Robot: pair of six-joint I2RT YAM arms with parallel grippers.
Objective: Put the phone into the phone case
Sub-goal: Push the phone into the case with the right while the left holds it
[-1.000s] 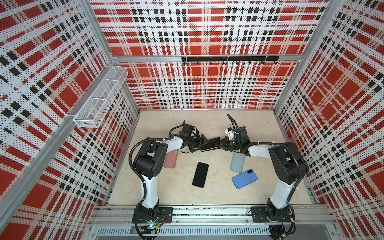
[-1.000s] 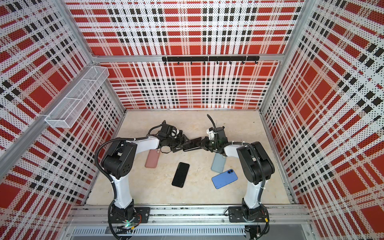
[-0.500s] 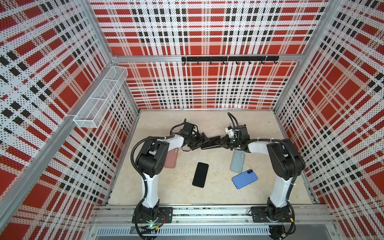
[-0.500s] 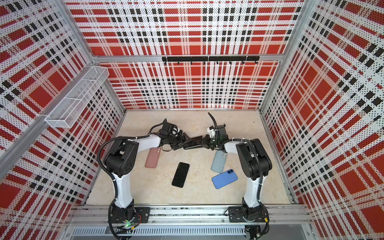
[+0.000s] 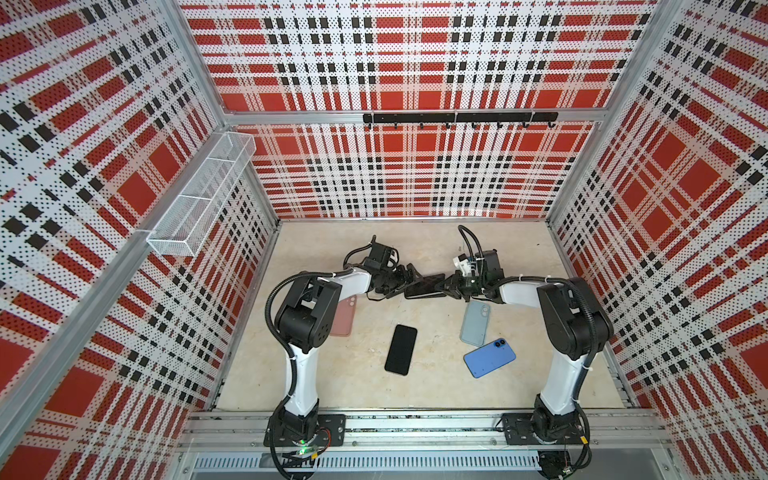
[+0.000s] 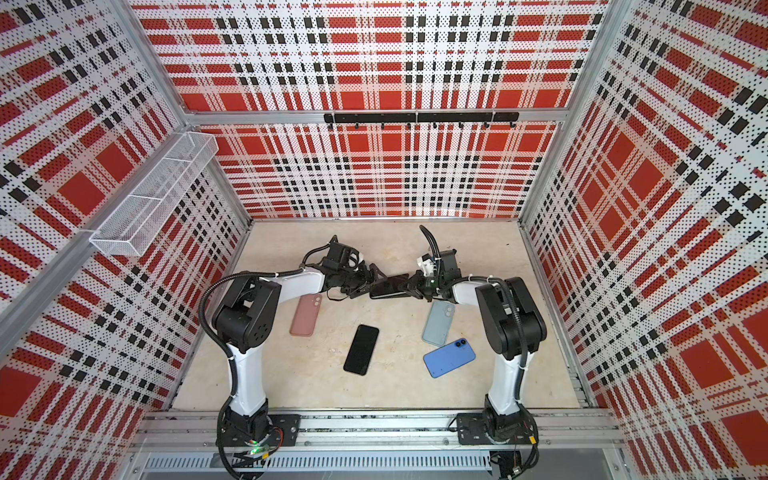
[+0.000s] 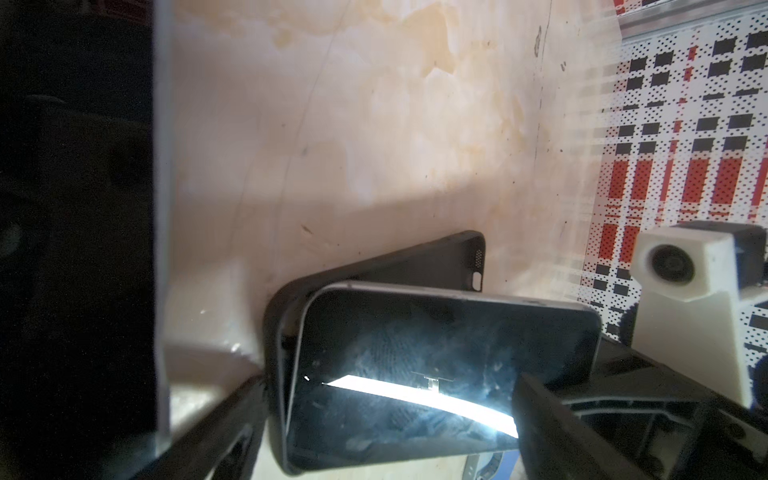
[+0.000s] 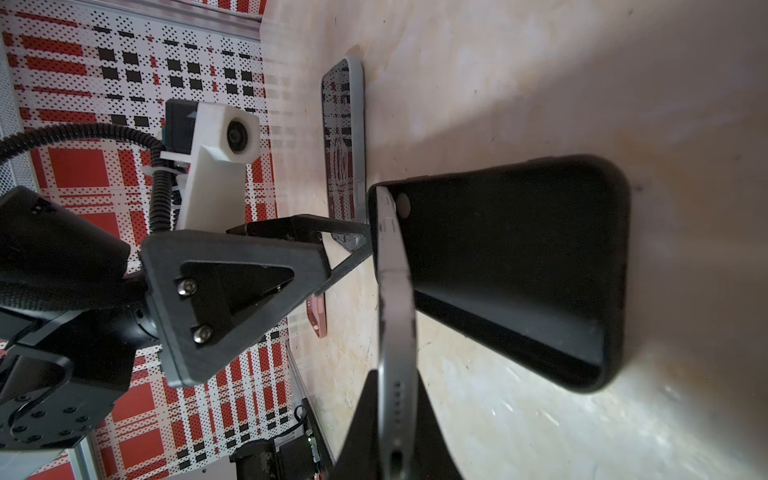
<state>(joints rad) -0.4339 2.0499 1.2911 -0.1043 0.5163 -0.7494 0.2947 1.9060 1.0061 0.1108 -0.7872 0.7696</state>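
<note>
**A:** What has changed in the last second?

**B:** Very little. Both wrists have crept slightly toward the back wall, and the spot where they meet has gone with them. The right gripper (image 5: 442, 286) is still clamped on one end of the phone (image 7: 449, 361), keeping that end lifted.

**A:** And the other end?

**B:** It sits down inside the black case (image 8: 519, 270), which lies flat on the surface (image 5: 436, 386) between the two arms. The phone slants. It is seated at the end nearest the left gripper (image 5: 409, 281) and clear of the rim at the right gripper's end.

**A:** Is the left gripper holding anything?

**B:** No. It stays spread wide at the case's end, as before. One finger (image 8: 347, 265) reaches the case's corner and seems to touch it.

**A:** What about the loose things?

**B:** They lie where they did. The pink case (image 6: 305, 316) is beside the left arm and the spare black phone (image 5: 401, 349) is in the middle. The grey-blue case (image 5: 476, 318) and the blue phone (image 5: 490, 357) are just beside each other near the right arm.
</note>
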